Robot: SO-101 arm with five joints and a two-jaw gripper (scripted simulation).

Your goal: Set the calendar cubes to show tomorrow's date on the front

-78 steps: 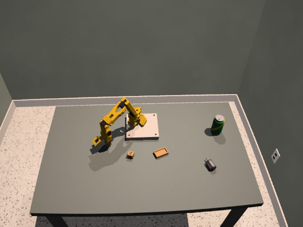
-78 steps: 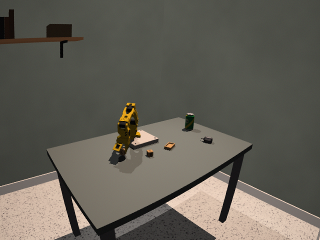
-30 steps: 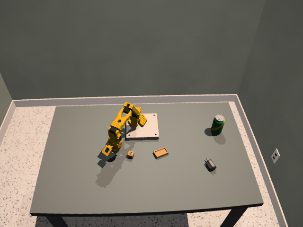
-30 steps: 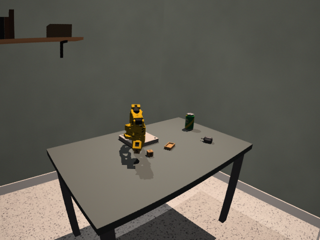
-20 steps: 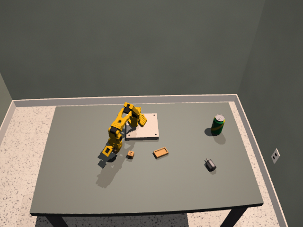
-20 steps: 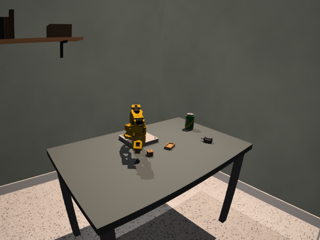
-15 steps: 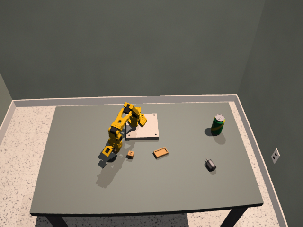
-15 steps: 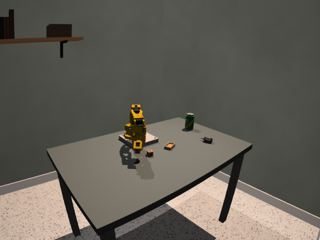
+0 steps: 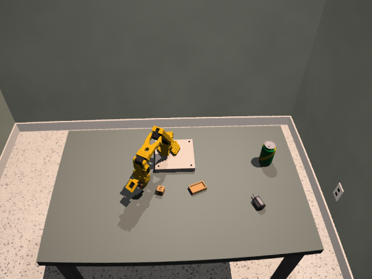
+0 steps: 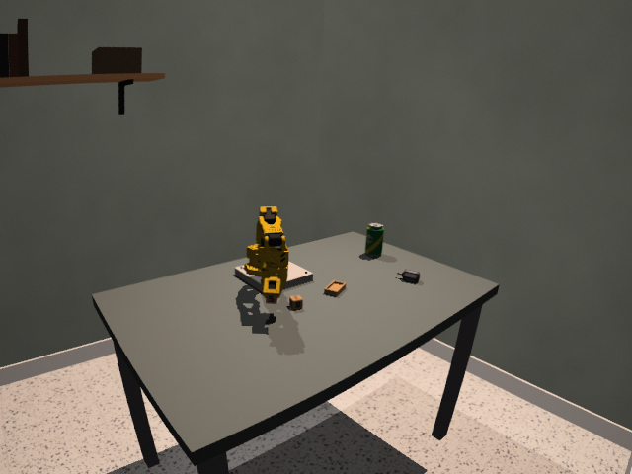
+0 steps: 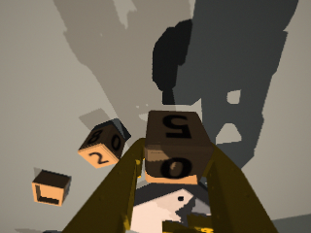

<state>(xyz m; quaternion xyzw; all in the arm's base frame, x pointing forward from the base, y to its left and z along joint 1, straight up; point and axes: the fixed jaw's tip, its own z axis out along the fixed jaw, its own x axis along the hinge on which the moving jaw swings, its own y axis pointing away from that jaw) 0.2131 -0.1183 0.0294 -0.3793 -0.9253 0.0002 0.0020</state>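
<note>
Wrist view shows the fingers closed on a cube [image 11: 177, 146], nearly shut, one finger on each side of it; the cube's faces read 5 and 0, both seen upside down from this camera. The cube is held above the bench [image 11: 44, 73], with its dark shadow lying on the surface at about 12 o'clock from it. At 9 o'clock from the held cube a second cube [image 11: 103, 144] rests on the bench, showing 2, 0 and 8 on its faces. Lower, at about 8 o'clock, the whole tray [image 11: 50, 186] is visible with a dark mark like an L on its orange side. Top view shows the arm [image 9: 143, 158] bent forward from its pale base plate [image 9: 184, 156], the fingers low near the bench. The second cube [image 9: 160, 189] lies just beside them at 3 o'clock, and the tray [image 9: 197, 187] stands further at 3 o'clock, apart from both cubes. A green can [image 9: 267, 153] and a small dark object [image 9: 258, 203] stay well apart, on the far side at 3 o'clock.
</note>
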